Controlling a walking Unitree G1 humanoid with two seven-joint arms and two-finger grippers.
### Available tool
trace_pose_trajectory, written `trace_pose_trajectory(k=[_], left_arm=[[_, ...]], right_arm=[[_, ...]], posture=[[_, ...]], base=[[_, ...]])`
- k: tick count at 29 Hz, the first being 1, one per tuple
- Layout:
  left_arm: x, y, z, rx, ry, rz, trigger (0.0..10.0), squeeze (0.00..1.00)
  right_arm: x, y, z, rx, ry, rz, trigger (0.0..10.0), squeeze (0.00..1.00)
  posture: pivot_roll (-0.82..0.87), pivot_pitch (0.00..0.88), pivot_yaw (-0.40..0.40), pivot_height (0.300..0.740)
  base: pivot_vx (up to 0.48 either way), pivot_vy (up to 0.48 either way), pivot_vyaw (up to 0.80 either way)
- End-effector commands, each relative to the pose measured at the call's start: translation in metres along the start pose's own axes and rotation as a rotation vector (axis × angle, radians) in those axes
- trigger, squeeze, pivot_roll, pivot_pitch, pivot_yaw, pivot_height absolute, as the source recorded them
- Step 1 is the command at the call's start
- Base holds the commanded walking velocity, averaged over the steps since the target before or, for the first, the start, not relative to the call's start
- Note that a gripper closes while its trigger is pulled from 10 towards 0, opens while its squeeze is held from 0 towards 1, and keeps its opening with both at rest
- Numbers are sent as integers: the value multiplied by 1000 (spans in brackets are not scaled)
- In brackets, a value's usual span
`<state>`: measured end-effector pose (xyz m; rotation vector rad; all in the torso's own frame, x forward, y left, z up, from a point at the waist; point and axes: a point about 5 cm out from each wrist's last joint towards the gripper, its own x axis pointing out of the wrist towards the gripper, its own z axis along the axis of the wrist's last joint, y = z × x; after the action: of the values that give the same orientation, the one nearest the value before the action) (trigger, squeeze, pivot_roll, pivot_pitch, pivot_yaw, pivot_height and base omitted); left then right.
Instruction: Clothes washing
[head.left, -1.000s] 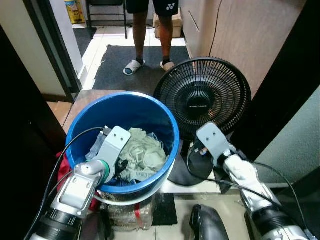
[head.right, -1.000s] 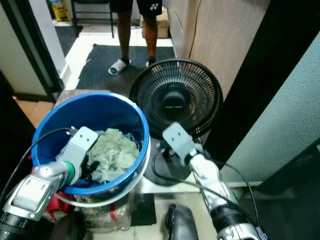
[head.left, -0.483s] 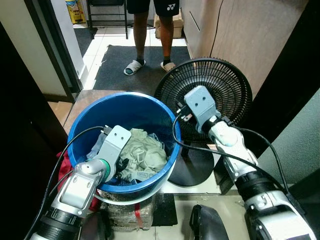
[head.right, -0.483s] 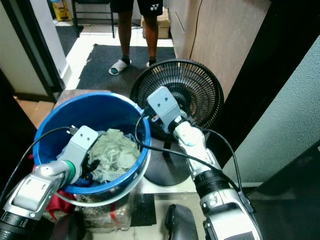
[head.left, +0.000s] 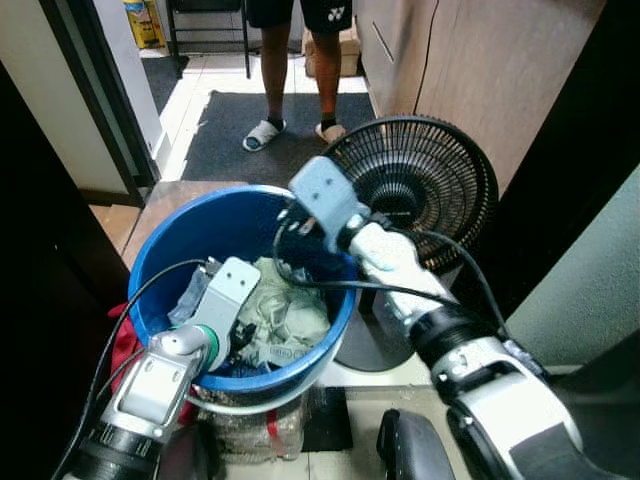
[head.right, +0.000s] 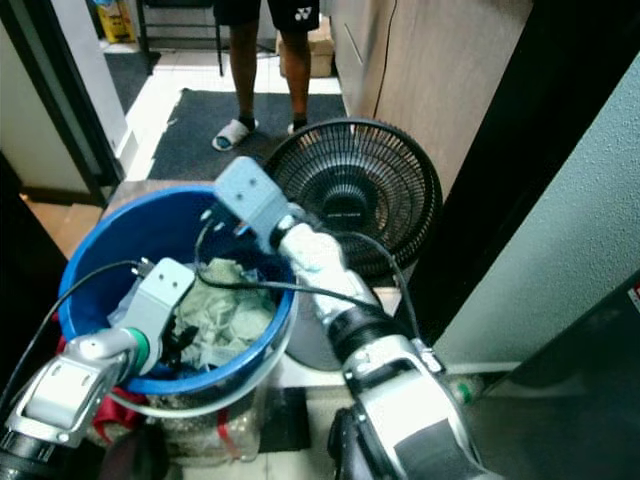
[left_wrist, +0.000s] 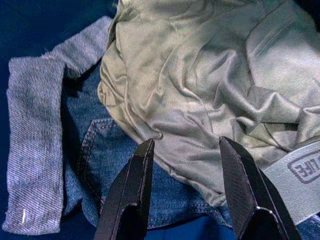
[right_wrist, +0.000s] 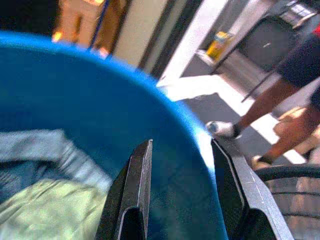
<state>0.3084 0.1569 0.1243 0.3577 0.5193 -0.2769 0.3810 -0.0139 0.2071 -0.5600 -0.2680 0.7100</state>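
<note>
Right wrist view: parted jaws of right gripper (right_wrist: 182, 187) straddling blue bucket (right_wrist: 165, 130) rim.

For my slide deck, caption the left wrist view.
Open left gripper poised over a crumpled pale green garment lying on blue denim jeans.

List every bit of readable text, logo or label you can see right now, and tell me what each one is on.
White brand mark on the person's black shorts: a logo, lettering too small to read.
Lettering on the hub of the black fan: too small to read.
Yellow package on the floor at the back: print is blurred.
Waistband label on the pale green garment near the left claw: block letters at the frame edge, readable as "LIFE".
</note>
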Motion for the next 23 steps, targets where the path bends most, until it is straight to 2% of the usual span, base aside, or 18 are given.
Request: trace_pose_trajectory(k=[1, 3, 5, 11, 12, 16, 19, 23], left_arm=[[-1, -1, -10, -13, 39, 5, 10000, 0], [-3, -1, -13, -17, 44, 7, 10000, 0], [-4, -1, -13, -18, 46, 8, 10000, 0], [-3, -2, -12, -12, 45, 1, 10000, 0], [0, -3, -6, -3, 35, -7, 10000, 0], [2, -3, -4, 1, 30, -10, 10000, 0], [6, -4, 6, 19, 7, -23, 10000, 0], [8, -5, 14, 29, -10, -32, 10000, 0]], right_arm=[[-3, 9, -13, -3, 58, 41, 10000, 0], [-8, 19, -28, 9, 117, 66, 10000, 0], [-9, 21, -33, 14, 136, 69, 10000, 0], [-16, 20, -47, 11, 197, 57, 10000, 0], [-25, 19, -61, 22, 255, 54, 10000, 0], [-28, 20, -66, 27, 271, 57, 10000, 0], [-36, 26, -77, 38, 309, 97, 10000, 0], [-38, 31, -81, 44, 324, 125, 10000, 0]], posture=[[166, 107, -13, 490], [167, 120, -12, 490], [167, 121, -12, 490], [160, 123, -6, 490], [146, 121, 7, 490], [146, 121, 7, 490], [131, 117, 30, 490], [128, 116, 36, 490]], base=[[0, 0, 0], [0, 0, 0], [0, 0, 0], [0, 0, 0], [0, 0, 0], [0, 0, 0], [0, 0, 0], [0, 0, 0]])
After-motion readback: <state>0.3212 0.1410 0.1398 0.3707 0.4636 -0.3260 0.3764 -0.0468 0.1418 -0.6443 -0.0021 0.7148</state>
